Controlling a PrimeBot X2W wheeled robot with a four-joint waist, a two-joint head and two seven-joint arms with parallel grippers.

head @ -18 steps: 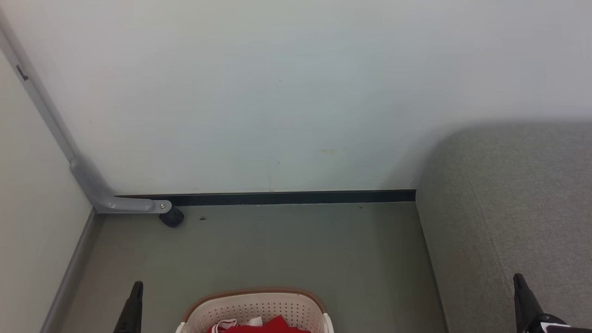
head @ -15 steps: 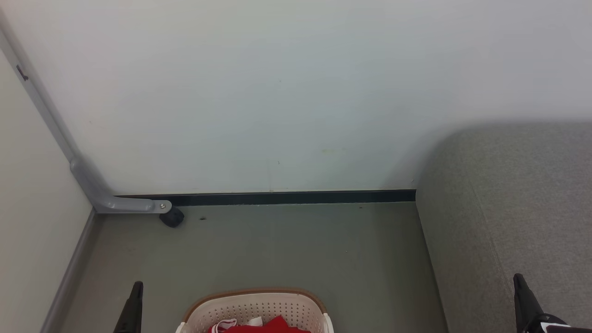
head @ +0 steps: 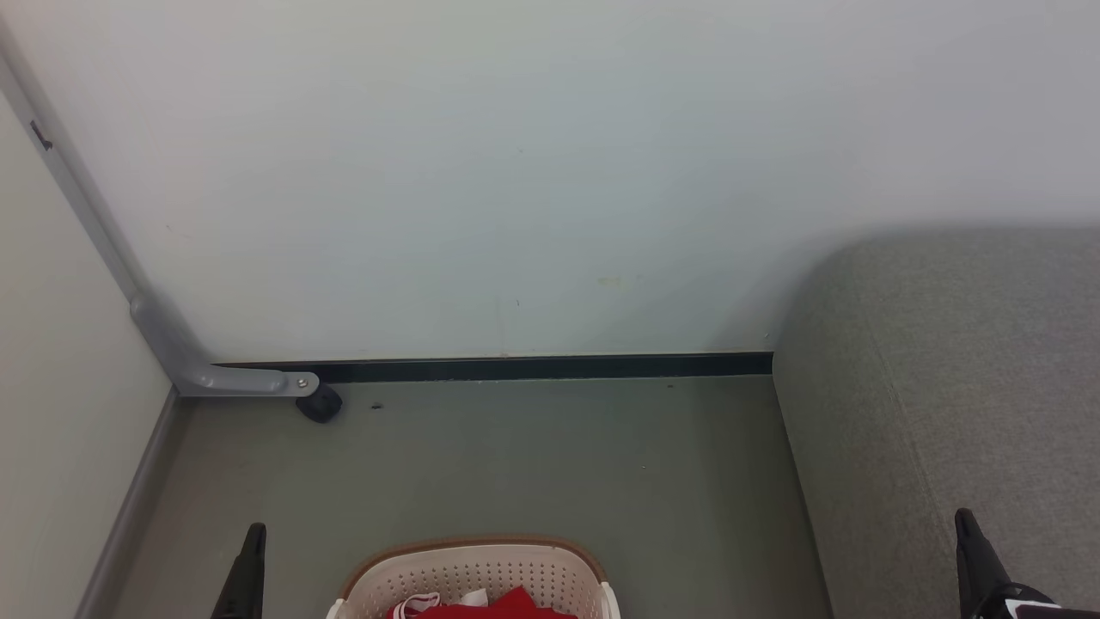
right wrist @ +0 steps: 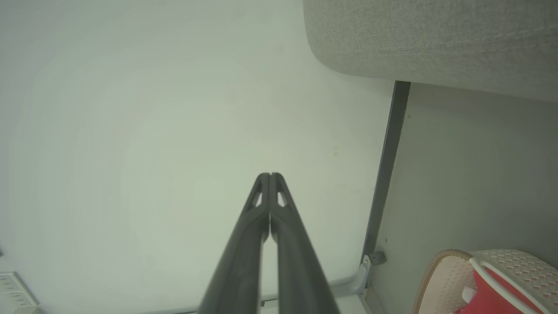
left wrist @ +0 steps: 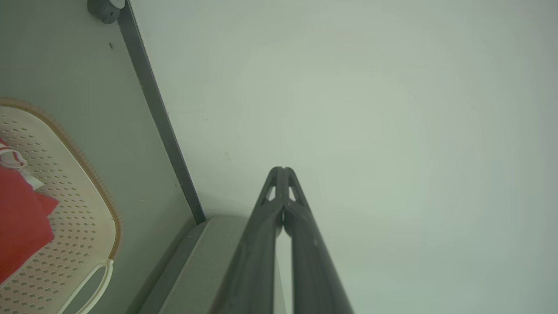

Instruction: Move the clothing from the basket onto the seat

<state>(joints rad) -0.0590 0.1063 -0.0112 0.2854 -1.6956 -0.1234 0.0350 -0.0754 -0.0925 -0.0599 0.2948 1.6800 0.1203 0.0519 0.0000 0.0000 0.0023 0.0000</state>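
I am at the very start: nothing is lifted, the clothing [head: 494, 609] lies in the basket [head: 481, 574], and the seat [head: 962, 370] is bare where I can see it. In the head view my left gripper [head: 255, 529] sits at seven o'clock and my right gripper [head: 964, 516] at five. Each is pressed together tip to tip and holds nothing, aimed at the wall [head: 550, 172] rather than the load.

The basket stands on the floor [head: 516, 456] at six o'clock, between my grippers. The seat is off at three to four o'clock, apart from it.

The next move, as I judge it, calls for bending lower, spreading one gripper and reaching down into the heap.

The clothing is bright red with some white and a striped trim [head: 419, 602] at its ten o'clock edge. It is bunched loosely below the brown rim [head: 473, 543]. It is soft, so it will likely sag and trail when pinched.
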